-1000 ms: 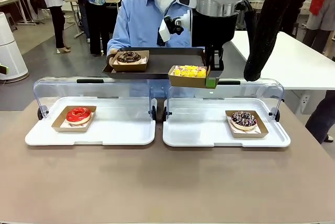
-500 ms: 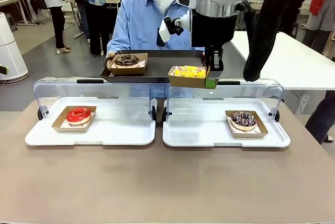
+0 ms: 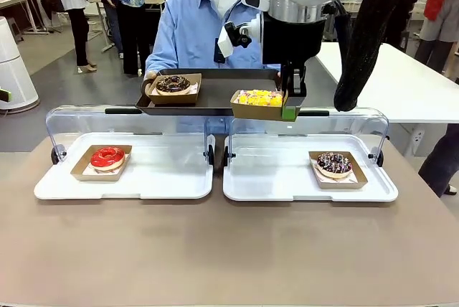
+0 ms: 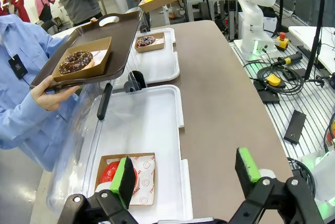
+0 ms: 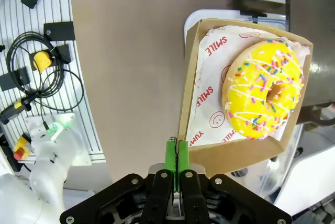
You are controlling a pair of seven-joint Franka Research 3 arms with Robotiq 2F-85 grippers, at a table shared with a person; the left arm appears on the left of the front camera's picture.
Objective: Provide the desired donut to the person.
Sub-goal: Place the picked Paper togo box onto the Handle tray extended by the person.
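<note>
The desk [image 3: 229, 257] has a matt, smooth grey-brown surface. Both serving trays [image 3: 129, 191] are smooth white plastic with a slight sheen; their hinged lids [image 3: 125, 122] are clear glossy plastic. Each donut sits in a matt brown cardboard box [image 3: 80, 169] lined with printed white paper [image 5: 209, 98]. The yellow donut [image 5: 264, 94] carries glossy icing with coloured sprinkles. The person's tray [image 3: 222, 81] is dark, smooth, semi-gloss plastic. The shirt [image 3: 190, 31] is light blue cloth. The fingers [image 4: 124, 181] bear matt green pads on black plastic.
</note>
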